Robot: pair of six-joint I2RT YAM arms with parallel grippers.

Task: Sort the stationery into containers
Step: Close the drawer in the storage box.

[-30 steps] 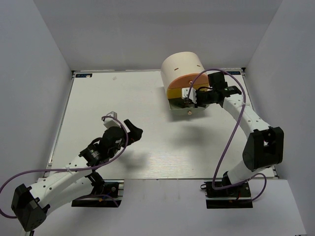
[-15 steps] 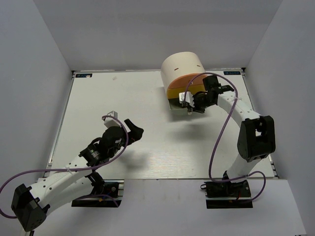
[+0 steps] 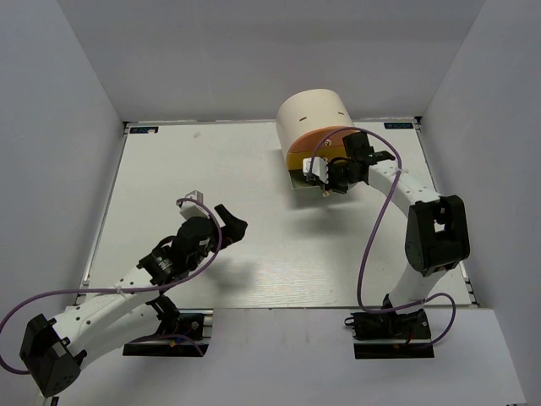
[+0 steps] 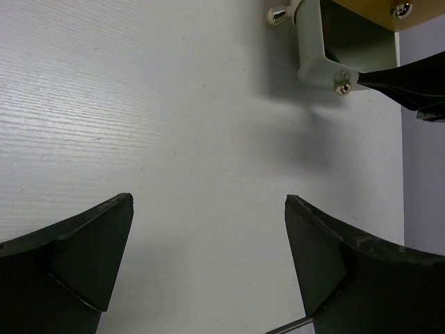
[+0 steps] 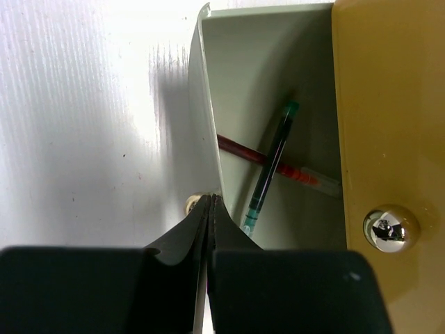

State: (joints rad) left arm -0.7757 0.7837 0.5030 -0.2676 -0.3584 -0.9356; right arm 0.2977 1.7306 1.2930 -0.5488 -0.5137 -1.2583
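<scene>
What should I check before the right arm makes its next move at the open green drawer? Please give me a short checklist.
1. Pale green drawer pulled out: ok.
2. Red pen inside it: ok.
3. Dark green pen inside, lying across the red pen: ok.
4. Right pincer shut, tips at the drawer's front wall: ok. Whether it grips the wall: cannot tell.
5. Left pincer open, empty, apart from the organiser: ok.
6. Contents of the yellow drawer: cannot tell, its front hides them.
</scene>
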